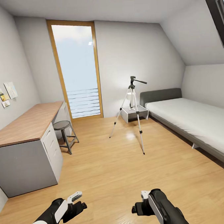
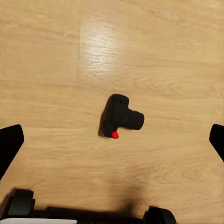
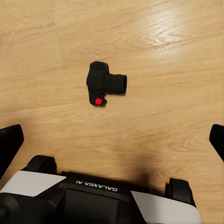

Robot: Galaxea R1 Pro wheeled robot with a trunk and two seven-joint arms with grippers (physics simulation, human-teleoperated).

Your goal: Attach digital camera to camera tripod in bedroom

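The digital camera [image 2: 120,117] lies on the light wood floor, a small black box with its lens sideways and a red button. In the right wrist view the camera [image 3: 103,84] lies just ahead of the robot's base. The camera tripod [image 1: 134,105] stands upright mid-room with silver legs spread and a black head and pan handle. My left gripper [image 1: 78,201] and right gripper [image 1: 139,203] hang low at the front, both open and holding nothing. Each is well above the camera, and their fingers [image 2: 10,144] stand far apart.
A wood-topped desk [image 1: 25,125] with grey drawers runs along the left wall, with a round stool [image 1: 63,125] beside it. The grey bed [image 1: 192,118] lies along the right wall, with a nightstand [image 1: 127,113] behind the tripod. The robot's base [image 3: 107,198] edges the wrist views. A tall window [image 1: 76,67] is at the back.
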